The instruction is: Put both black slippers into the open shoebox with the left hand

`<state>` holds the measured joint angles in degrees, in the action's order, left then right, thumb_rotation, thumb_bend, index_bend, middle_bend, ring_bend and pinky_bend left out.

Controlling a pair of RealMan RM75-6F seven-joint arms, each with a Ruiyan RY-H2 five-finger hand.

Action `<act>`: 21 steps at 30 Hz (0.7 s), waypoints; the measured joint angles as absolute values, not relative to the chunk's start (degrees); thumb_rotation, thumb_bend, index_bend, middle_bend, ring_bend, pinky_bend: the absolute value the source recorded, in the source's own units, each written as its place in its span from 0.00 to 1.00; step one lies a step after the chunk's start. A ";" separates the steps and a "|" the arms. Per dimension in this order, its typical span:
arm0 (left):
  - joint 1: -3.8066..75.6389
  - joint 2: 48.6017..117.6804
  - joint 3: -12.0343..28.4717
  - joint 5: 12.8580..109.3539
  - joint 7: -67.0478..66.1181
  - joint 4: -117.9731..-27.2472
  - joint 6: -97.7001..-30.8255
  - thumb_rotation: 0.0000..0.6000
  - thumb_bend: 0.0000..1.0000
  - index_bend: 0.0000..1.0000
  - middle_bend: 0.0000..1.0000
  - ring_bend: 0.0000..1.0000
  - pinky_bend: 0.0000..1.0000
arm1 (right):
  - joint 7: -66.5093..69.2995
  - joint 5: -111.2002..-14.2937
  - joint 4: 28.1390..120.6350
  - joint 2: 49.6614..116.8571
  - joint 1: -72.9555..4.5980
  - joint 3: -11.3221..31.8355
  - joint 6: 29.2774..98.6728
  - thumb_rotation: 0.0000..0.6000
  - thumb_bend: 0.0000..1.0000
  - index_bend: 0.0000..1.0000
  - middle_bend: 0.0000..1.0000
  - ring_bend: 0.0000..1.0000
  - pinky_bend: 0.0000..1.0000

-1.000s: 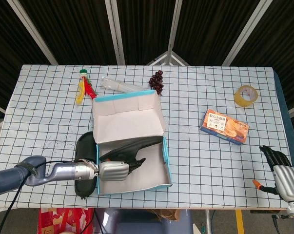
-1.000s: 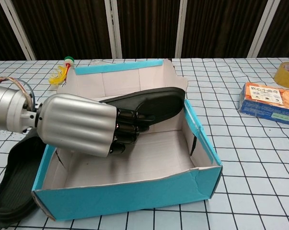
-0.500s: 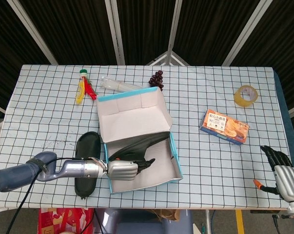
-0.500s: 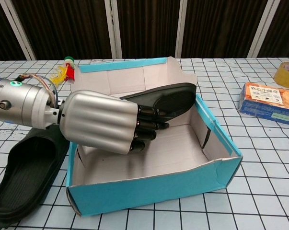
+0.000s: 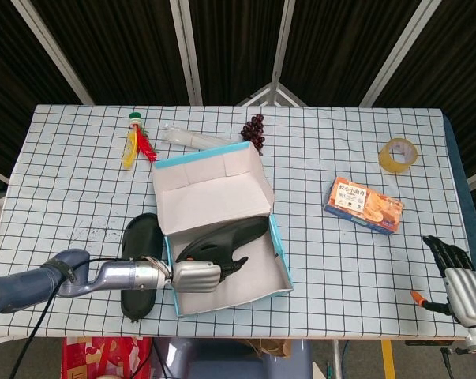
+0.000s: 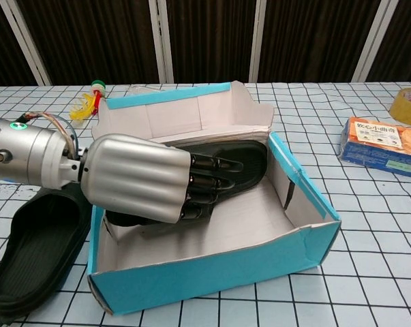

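Black rubber partly fills the open shoebox [image 6: 307, 235]: one slipper [image 6: 239, 160] lies inside along its far side, with the left hand [image 6: 147, 178] reaching over the near-left wall, dark fingers [image 6: 208, 182] on the slipper; whether they grip it I cannot tell. The second slipper [image 5: 139, 253] lies on the table just left of the box. The right hand [image 5: 457, 278] rests spread, holding nothing, at the table's right edge
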<state>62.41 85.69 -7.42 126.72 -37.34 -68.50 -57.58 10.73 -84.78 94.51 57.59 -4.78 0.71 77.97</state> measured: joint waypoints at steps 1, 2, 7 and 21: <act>62.36 85.60 -7.37 126.48 -37.54 -68.56 -57.34 1.00 0.45 0.45 0.59 0.14 0.08 | 10.65 -84.73 94.53 57.59 -4.80 0.72 77.92 1.00 0.22 0.01 0.07 0.10 0.07; 62.33 85.56 -7.32 126.25 -37.75 -68.58 -57.09 1.00 0.45 0.45 0.58 0.14 0.08 | 10.59 -84.69 94.56 57.59 -4.81 0.73 77.87 1.00 0.22 0.01 0.07 0.10 0.07; 62.35 85.79 -7.31 125.82 -38.11 -68.35 -56.64 1.00 0.45 0.45 0.57 0.14 0.08 | 10.42 -84.53 94.66 57.58 -4.77 0.76 77.84 1.00 0.22 0.01 0.07 0.10 0.07; 62.37 86.25 -6.44 125.11 -39.94 -68.43 -57.41 1.00 0.26 0.31 0.40 0.12 0.08 | 10.23 -84.38 94.84 57.54 -4.74 0.82 77.74 1.00 0.22 0.01 0.07 0.09 0.07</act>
